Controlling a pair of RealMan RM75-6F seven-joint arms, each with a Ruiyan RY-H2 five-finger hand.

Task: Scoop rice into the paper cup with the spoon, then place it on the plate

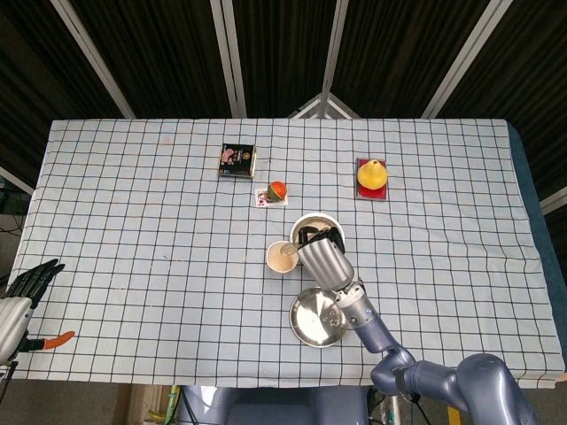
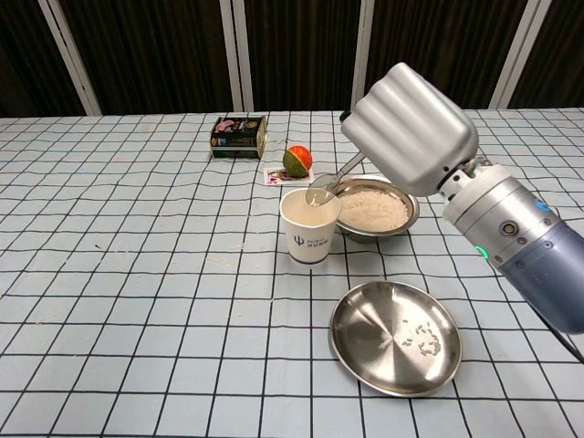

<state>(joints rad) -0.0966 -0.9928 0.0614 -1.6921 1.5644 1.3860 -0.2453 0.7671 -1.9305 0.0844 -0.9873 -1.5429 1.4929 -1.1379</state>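
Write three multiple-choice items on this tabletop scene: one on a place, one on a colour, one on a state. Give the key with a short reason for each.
1. Where does the bowl of the spoon sit?
A. over the mouth of the paper cup
B. flat on the plate
C. beside the dark tin

2. What colour is the rice in the rice bowl?
A. brown
B. white
C. yellow

3. What is the state of the plate?
A. heaped with rice
B. bearing the cup
C. nearly bare, a few grains only

Key: 1 A, the right hand holds the spoon with its tip at the cup's rim. 2 B, the bowl shows white grains. 3 C, only scattered grains lie on the plate, and the cup stands on the cloth.
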